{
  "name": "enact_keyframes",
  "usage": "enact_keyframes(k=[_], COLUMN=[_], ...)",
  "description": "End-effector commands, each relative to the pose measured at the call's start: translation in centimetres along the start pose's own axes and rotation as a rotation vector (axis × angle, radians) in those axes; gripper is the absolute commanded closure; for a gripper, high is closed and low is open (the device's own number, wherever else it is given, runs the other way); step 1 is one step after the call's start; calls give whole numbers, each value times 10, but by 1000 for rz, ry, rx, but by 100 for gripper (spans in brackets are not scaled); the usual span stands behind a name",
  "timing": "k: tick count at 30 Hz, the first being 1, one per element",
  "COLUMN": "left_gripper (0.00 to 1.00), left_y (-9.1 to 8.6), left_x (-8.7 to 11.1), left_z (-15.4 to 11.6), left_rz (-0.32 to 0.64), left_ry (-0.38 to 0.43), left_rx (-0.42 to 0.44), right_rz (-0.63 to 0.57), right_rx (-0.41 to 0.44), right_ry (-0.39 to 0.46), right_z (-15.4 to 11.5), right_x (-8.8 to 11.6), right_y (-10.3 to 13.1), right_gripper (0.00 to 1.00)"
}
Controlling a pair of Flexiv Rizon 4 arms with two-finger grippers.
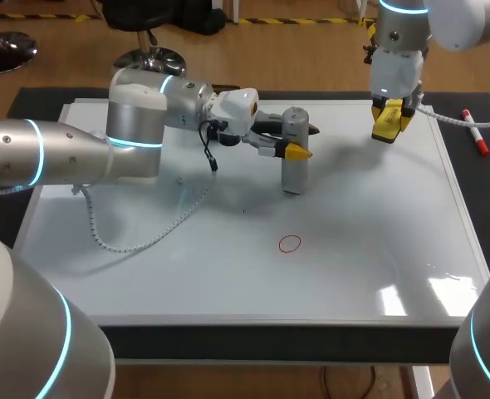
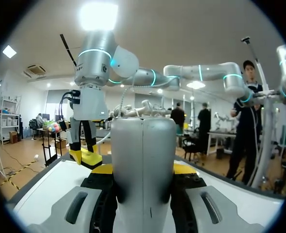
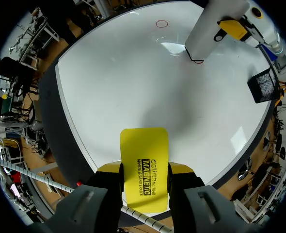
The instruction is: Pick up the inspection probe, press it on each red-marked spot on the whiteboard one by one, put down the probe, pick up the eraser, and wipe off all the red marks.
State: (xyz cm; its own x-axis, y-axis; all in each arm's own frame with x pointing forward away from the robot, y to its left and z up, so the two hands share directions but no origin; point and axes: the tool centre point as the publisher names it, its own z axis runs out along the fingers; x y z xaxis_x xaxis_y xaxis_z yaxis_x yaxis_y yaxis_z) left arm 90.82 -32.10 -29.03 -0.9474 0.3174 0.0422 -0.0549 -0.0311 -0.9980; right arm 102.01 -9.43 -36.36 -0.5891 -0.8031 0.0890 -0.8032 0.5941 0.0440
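The grey cylindrical probe [image 1: 294, 170] stands upright on the whiteboard [image 1: 228, 274], and my left gripper [image 1: 295, 150] is shut on its upper part. In the left wrist view the probe [image 2: 143, 145] fills the gap between the yellow tips of the left gripper [image 2: 143, 169]. In the right wrist view the probe [image 3: 206, 31] has its foot on a red mark [image 3: 197, 61]. A second red circle [image 1: 289, 243] lies nearer the front edge. My right gripper [image 1: 390, 118] hovers over the board's back right, shut on the yellow eraser [image 3: 144, 160].
A red marker pen [image 1: 476, 133] lies on the dark mat right of the board. A white coiled cable [image 1: 120, 241] from my left arm trails over the board's left half. The right arm's cable [image 1: 448, 119] hangs near the back right corner.
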Motion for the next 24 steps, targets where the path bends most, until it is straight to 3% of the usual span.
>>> enact_keyframes(k=[1, 24], left_gripper=[100, 100], left_y=[2, 6], left_x=[-3, -4], left_z=[1, 0], left_rz=[0, 4], left_ry=[10, 24], left_rx=[0, -14], right_rz=[-2, -2], right_rx=[1, 1], right_ry=[2, 2], right_z=[-1, -1], right_x=[1, 1], right_y=[-1, -1], right_gripper=[100, 100])
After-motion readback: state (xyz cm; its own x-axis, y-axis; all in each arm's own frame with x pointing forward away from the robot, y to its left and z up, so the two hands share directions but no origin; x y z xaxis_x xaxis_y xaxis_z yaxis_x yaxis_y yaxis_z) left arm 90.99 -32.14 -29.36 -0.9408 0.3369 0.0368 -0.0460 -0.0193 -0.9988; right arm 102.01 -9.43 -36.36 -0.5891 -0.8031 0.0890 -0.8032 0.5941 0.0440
